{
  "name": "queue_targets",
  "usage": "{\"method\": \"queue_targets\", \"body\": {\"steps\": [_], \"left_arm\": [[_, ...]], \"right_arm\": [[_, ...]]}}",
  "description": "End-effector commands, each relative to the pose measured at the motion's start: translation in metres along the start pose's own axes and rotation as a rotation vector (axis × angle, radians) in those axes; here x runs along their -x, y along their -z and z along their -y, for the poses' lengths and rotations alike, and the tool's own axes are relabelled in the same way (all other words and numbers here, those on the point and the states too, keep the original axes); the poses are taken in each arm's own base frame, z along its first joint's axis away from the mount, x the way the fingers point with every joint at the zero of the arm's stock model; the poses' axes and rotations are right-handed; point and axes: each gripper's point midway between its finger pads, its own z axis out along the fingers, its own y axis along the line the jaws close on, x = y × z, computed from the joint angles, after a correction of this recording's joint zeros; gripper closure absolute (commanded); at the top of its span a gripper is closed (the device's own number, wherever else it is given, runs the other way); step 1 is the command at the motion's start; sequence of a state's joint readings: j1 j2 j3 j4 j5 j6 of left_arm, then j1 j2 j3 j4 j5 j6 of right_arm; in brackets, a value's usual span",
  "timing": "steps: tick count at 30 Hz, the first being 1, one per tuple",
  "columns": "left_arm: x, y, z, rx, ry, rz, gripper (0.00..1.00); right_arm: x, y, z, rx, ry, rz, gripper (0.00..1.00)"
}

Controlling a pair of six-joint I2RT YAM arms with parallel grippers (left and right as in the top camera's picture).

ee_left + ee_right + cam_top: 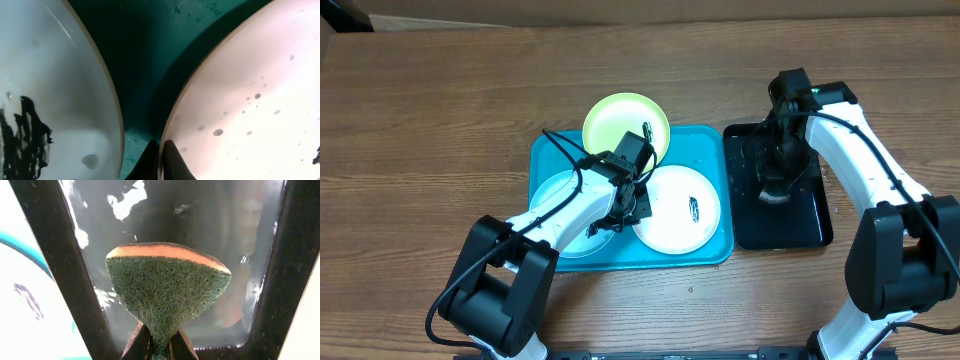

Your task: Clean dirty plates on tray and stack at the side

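Found the left jaws closed at the rim of the white plate (685, 210), on the right half of the turquoise tray (705, 145) — could not tell whether pinching it. Found the right jaws clamped on the green sponge (167, 295) above the wet black tray (800, 225). Best to steady that rim first, then scrub flat. Saw dark smears on white plate and light blue plate (585, 240) — lime-green plate (620, 125) overhanging the far edge.

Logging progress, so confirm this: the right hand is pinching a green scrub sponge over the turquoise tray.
Not quite. The right hand is pinching the green scrub sponge, but over the black tray, not the turquoise tray. The overhead view shows this.
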State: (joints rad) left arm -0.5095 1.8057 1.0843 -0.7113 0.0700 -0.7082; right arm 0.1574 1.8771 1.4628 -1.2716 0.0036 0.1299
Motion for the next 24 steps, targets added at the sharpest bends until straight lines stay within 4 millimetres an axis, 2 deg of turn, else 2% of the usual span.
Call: {"method": "queue_targets", "body": {"steps": [1,6,12,15,19,24], "left_arm": [[0.008,-0.001,-0.001,0.013,0.019,0.024,0.96],[0.008,-0.001,-0.001,0.012,0.018,0.025,0.96],[0.009,-0.001,0.000,0.009,0.019,0.027,0.96],[0.009,-0.001,0.000,0.009,0.019,0.028,0.96],[0.009,-0.001,0.000,0.010,0.018,0.027,0.96],[0.009,-0.001,0.000,0.010,0.017,0.028,0.96]], "right_arm": [[0.006,0.007,-0.002,0.010,0.003,0.026,0.96],[0.012,0.007,-0.002,0.009,0.003,0.047,0.96],[0.014,0.040,-0.004,0.017,0.003,0.053,0.96],[0.011,0.043,-0.004,0.014,0.002,0.045,0.96],[0.004,0.024,-0.002,0.007,-0.028,0.013,0.96],[-0.002,-0.012,0.004,-0.018,-0.028,0.001,0.96]]}}
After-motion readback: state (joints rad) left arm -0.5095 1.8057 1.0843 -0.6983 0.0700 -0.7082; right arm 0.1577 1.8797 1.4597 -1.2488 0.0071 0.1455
